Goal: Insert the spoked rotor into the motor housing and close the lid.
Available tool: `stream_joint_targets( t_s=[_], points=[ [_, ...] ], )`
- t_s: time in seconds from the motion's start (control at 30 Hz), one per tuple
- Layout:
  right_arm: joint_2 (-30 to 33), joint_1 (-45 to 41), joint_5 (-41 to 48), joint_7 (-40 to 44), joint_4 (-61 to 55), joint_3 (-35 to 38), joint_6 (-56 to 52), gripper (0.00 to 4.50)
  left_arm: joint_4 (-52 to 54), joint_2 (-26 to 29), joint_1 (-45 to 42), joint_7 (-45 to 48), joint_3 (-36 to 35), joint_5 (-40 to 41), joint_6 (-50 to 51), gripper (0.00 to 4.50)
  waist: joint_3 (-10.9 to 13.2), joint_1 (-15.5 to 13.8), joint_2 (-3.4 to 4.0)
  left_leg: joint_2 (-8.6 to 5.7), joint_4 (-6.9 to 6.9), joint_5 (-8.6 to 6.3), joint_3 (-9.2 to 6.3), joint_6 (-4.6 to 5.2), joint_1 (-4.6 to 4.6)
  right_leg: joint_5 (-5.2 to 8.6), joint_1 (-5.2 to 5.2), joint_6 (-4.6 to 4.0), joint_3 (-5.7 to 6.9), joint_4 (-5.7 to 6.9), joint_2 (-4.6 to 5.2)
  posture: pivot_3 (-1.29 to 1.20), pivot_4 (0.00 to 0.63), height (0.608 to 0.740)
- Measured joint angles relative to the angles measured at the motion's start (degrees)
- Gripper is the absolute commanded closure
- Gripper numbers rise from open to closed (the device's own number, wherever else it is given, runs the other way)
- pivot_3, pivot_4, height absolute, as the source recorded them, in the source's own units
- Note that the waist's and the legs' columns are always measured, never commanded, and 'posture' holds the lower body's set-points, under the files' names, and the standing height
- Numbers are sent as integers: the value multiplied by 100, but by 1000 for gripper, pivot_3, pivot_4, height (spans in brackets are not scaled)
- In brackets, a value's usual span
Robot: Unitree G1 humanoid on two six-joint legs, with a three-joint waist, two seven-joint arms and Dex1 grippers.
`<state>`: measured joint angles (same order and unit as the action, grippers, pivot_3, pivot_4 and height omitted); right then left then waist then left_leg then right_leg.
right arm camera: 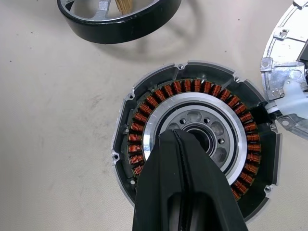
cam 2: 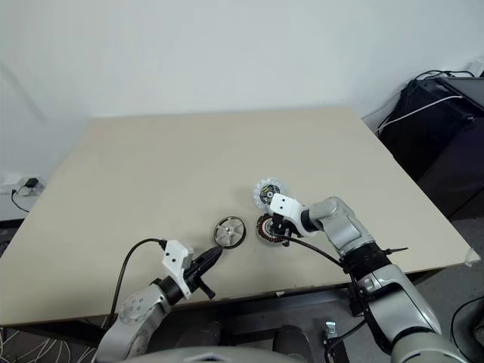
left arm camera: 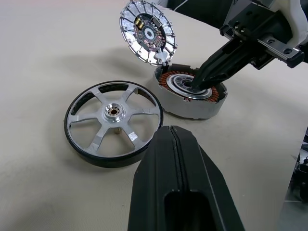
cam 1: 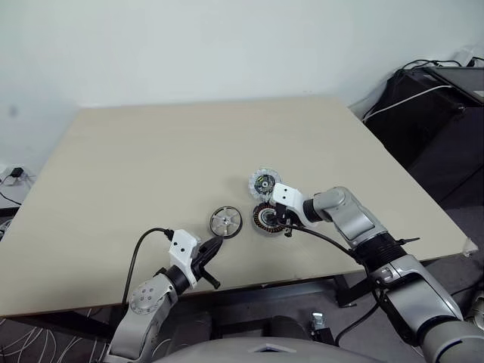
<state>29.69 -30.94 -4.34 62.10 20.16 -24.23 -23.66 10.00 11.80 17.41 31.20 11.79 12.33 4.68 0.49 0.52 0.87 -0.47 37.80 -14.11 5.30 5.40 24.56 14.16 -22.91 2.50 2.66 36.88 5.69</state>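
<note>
Beige tabletop [cam 1: 151,166] stretches away to a plain white wall, with dark equipment and cables off past its right edge. Near the front of the table lie three round parts close together. At the left is the spoked rotor [left arm camera: 114,122], flat, its silvery spokes and hub facing up inside a dark rim. Just to its right sits the motor housing [right arm camera: 192,144], a dark ring of reddish copper windings round a silvery centre, open on top. Beyond the housing, the lid [left arm camera: 148,32] tilts up on edge, touching the housing's far rim, its finned underside with dark centre showing. The right gripper [left arm camera: 199,85] angles down from the right, its fingers pressed together with the tips at the housing's silvery centre, holding nothing. The left gripper [cam 1: 215,243] hovers near the rotor, just in front of it, fingers together and empty.
</note>
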Motion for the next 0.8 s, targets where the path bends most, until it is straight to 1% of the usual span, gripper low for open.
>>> stream_joint_targets(
  t_s=[0.07,0.1,0.47,0.8],
  points=[
    [0,-7,-2,5,2,4,0,3891,0,-5,10,-1,0,0,0,4500,0,0,0,0,0,0,0,0,0,0,0,0,0,0,0,0,0,740],
    [1,-18,-2,8,2,4,4,3593,0,-7,13,-1,0,0,0,4500,0,1,0,0,0,0,0,0,0,0,0,0,0,0,0,0,0,740],
    [-29,-58,-12,-93,101,6,177,3593,0,-11,0,3,0,1,2,4500,0,0,1,0,0,0,0,0,0,0,-1,0,0,0,0,0,0,740],
    [39,-223,-215,157,361,-35,241,3593,0,-35,-33,-2,0,2,19,4500,-1,3,2,0,0,0,0,0,0,0,0,0,0,0,0,0,0,740]
  ],
)
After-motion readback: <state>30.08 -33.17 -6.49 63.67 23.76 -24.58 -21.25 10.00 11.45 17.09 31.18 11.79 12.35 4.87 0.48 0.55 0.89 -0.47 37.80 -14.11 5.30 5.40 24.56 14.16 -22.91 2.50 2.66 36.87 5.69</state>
